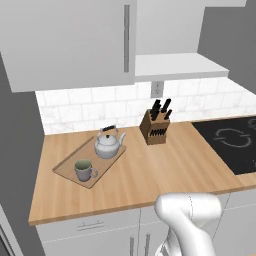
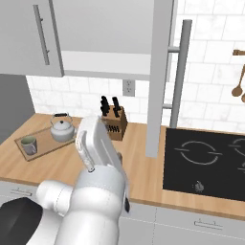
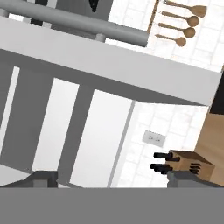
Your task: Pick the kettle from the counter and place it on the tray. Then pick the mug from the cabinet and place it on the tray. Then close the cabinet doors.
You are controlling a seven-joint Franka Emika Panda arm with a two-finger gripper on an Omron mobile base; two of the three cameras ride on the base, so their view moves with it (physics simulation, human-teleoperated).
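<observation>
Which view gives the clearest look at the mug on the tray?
The left base view: the mug stands unobstructed on the tray, olive inside and handle visible, in front of the kettle. The right base view shows it smaller, at the far left edge.

The counter [image 1: 150, 175] lies bare across the middle of the left base view, between the tray [image 1: 67, 170] at left and the cooktop [image 1: 235, 145] at right. A knife block [image 1: 153, 127] stands at the back wall. In the right base view, an open cabinet door [image 2: 160, 76] juts edge-on at upper centre, barring sideways passage.
</observation>
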